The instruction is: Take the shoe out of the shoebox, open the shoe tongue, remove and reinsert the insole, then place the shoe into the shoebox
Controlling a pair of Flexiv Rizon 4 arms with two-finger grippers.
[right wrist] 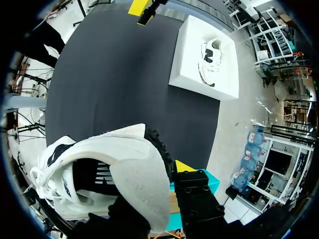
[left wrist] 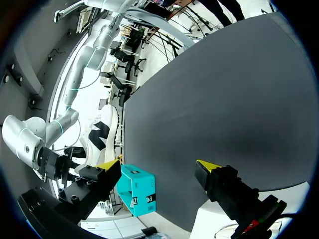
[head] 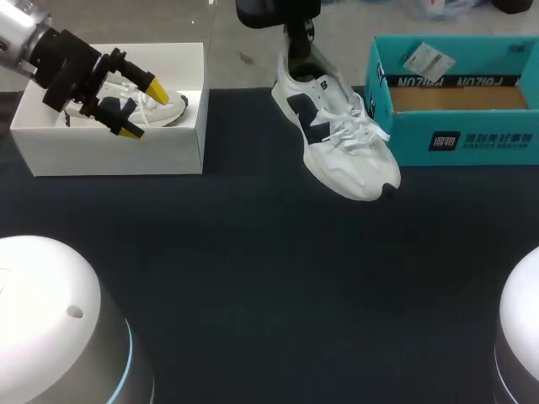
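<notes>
A white shoe with navy patches (head: 341, 139) hangs above the table with its toe toward me. My right gripper (head: 296, 46) is shut on its heel from above. In the right wrist view the heel collar (right wrist: 142, 164) fills the space beside the one yellow fingertip (right wrist: 184, 166) that shows; the other is hidden by the shoe. The open teal shoebox (head: 455, 126) stands just right of the shoe. My left gripper (head: 141, 108) hangs open over a second white shoe (head: 164, 108) in a white box (head: 109, 156). Between its fingertips (left wrist: 107, 165) there is nothing.
The dark table top (head: 278, 278) stretches from the boxes to the near edge. The white box (right wrist: 184, 64) sits at the far left corner, the teal shoebox (left wrist: 139, 191) at the far right. My arms' white bases (head: 50, 328) stand at the near corners.
</notes>
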